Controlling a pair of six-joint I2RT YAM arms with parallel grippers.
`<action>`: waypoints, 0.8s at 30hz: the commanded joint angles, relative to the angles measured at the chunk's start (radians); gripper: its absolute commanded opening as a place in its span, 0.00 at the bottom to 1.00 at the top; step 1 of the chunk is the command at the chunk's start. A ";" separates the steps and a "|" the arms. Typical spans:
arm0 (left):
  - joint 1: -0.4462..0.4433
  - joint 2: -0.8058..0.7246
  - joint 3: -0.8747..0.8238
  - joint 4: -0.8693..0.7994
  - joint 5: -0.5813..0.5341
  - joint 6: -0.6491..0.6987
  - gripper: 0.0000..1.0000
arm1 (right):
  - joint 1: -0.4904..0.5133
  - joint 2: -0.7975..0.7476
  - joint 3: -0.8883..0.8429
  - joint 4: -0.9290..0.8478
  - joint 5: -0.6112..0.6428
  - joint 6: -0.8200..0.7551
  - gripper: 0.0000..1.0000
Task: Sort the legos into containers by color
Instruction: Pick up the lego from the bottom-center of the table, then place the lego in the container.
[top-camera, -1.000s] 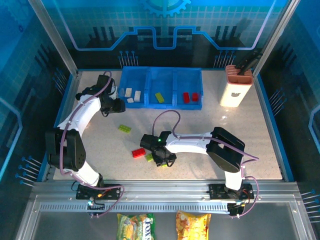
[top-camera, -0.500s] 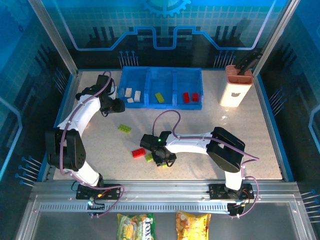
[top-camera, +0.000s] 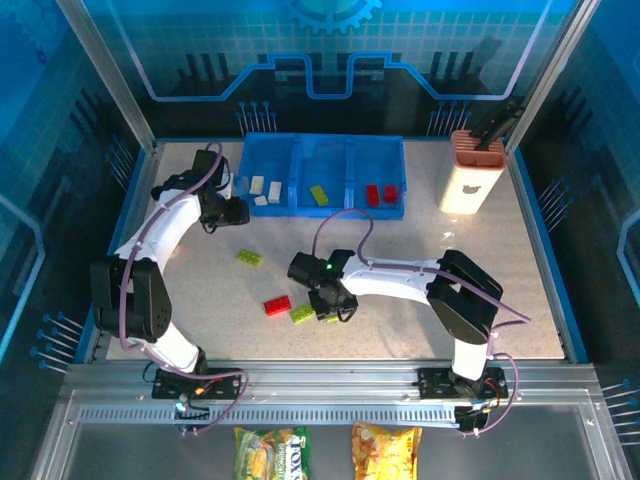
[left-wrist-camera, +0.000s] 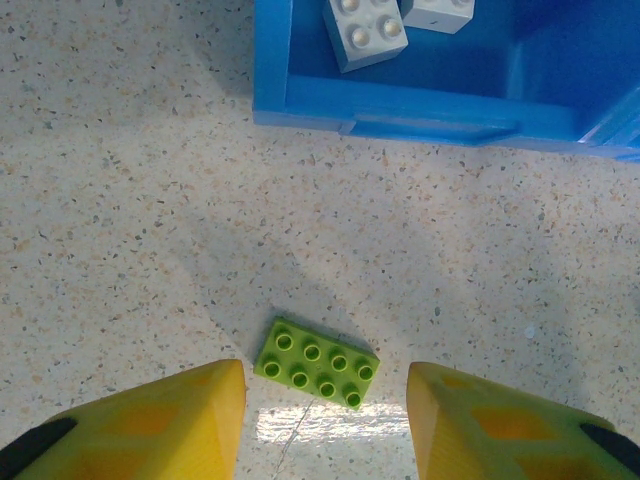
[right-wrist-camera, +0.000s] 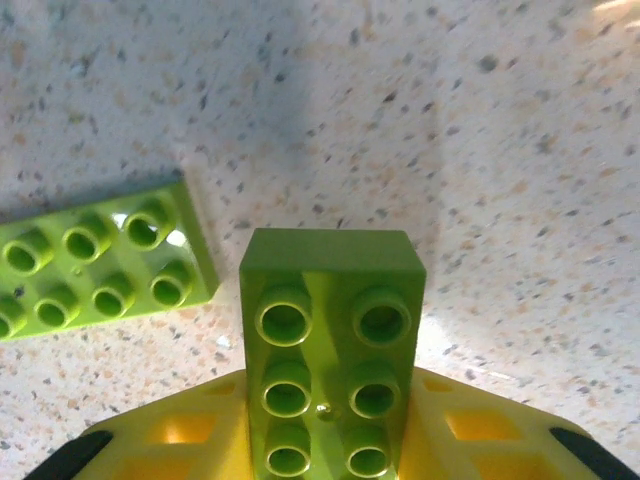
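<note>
Right gripper (right-wrist-camera: 330, 425) clamps green lego (right-wrist-camera: 330, 300) (base cut off).

Possibly "FOX'S" on yellow packet (top-camera: 272, 450)

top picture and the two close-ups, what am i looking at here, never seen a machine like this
You are looking at two robot arms, a left arm and a right arm, bolted at the near edge of a table. Each ends in a two-finger gripper. The wide picture comes from a fixed camera above and behind them. Each close-up comes from a camera on one wrist, so the yellow shapes at the bottom are that arm's own fingers.

The blue tray has three compartments: white bricks on the left, one green in the middle, two red on the right. Loose on the table lie a green brick, a red brick and a second green brick.

The left gripper is open and empty, with the first green brick showing between its fingers. The right gripper is shut on a third green brick.
</note>
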 joint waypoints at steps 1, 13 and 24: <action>0.011 -0.015 -0.010 0.009 0.022 0.019 0.47 | -0.043 -0.017 0.058 -0.038 0.023 -0.051 0.36; 0.012 -0.019 -0.013 0.013 0.027 0.017 0.47 | -0.213 0.039 0.249 -0.052 0.030 -0.194 0.36; 0.012 -0.019 -0.013 0.014 0.036 0.016 0.47 | -0.340 0.133 0.448 -0.029 0.048 -0.323 0.36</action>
